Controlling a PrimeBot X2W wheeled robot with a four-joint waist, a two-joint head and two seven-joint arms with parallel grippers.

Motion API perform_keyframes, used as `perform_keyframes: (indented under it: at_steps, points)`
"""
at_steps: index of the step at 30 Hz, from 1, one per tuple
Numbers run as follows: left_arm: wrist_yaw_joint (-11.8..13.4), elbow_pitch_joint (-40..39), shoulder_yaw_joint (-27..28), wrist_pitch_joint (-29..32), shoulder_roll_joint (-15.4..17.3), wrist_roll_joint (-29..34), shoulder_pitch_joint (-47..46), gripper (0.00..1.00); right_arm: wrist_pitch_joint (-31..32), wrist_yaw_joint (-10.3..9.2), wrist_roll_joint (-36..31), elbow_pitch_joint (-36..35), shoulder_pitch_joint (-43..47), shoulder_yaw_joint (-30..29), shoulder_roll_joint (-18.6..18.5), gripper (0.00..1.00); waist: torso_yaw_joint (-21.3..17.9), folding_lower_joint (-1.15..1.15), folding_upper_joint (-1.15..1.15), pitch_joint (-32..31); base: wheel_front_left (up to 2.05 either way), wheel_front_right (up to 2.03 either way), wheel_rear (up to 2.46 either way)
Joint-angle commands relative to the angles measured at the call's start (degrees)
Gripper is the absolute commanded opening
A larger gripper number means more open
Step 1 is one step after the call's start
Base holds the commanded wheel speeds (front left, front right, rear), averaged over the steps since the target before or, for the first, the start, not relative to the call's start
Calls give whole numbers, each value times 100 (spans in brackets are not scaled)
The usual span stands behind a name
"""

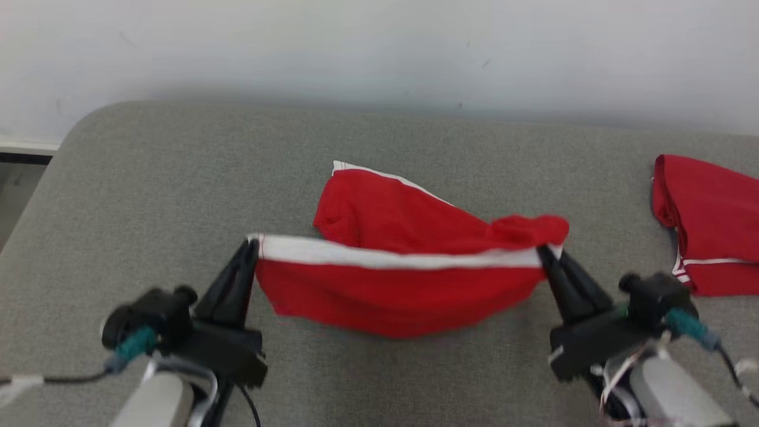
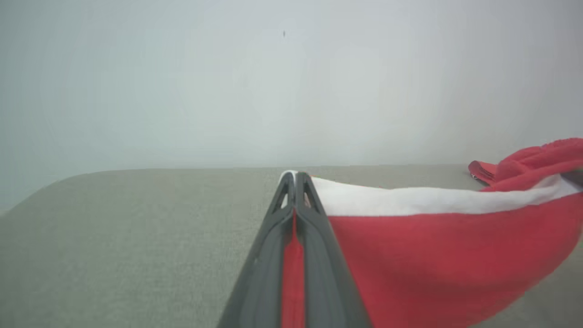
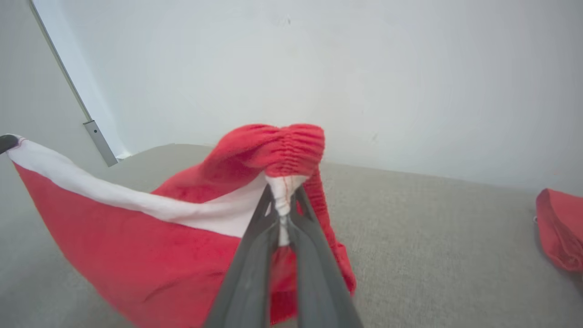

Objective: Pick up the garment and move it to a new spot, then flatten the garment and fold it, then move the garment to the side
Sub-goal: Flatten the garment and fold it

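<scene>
1. Left gripper [image 1: 254, 242]: clenched on the left end of the garment's [image 1: 391, 296] white band [image 1: 391, 258]. The left wrist view shows red cloth pinched between the jaws.
2. Right gripper [image 1: 542, 252]: clenched on the right end of the band. The cloth is bunched into the jaws there, with gathered red fabric piled over the tips.
3. The garment is mid-table [image 1: 148, 196], strung between the two grippers. The band runs left to right, nearly straight with a slight sag. The near panel hangs below the band. The far panel trails back onto the table, its corner pointing far-left.
4. Handling, my read: light, soft cloth with no stiffness of its own. It only holds shape under tension, so it will sag and crease wherever I slacken off. It looks more grippy than slick on the grey cover, so dragging would likely ruck it.
5. Where to hold: the band ends look right to me, being the thickest seam and least likely to slip. The right-hand grip has extra cloth in it, so that corner may not lie flat when laid down.
6. Stage, as I judge it: lifted and spread, not yet flattened or folded. The far panel is twisted.
7. Another red piece [image 1: 711, 225] lies at the table's right edge, well apart. I'd keep the right arm clear of it.
</scene>
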Motion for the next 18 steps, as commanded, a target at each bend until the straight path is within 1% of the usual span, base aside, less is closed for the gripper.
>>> perform_keyframes:
  at_steps: [1,4,7,10,12,15,18]
  points:
    - [14,45,-131,65,172,-176,-543,0,140,3,100,13,-504,-47,-29,0,-123,0,0,367,0,0,0]
    - [14,205,-413,301,558,-506,-1698,0,510,3,328,125,-1581,-117,28,0,-225,0,0,778,0,0,0]
    - [14,440,-597,577,818,-968,-2928,0,935,3,475,423,-2798,-148,77,0,-304,0,0,1224,0,0,0]
    - [14,752,-643,825,967,-1452,-4172,0,1347,3,653,915,-4077,-304,246,0,-385,0,0,1686,0,0,0]
    - [14,1005,-698,968,999,-1710,-4951,0,1581,3,685,1286,-4933,-365,315,0,-414,0,0,1973,0,0,0]
    - [14,1352,-845,1090,1108,-1793,-6043,0,1790,3,672,1825,-6088,-424,502,0,-491,0,0,2328,0,0,0]
    - [14,1767,-869,1102,1115,-1901,-7026,0,1771,3,641,2365,-7088,-675,675,0,-554,0,0,2629,0,0,0]
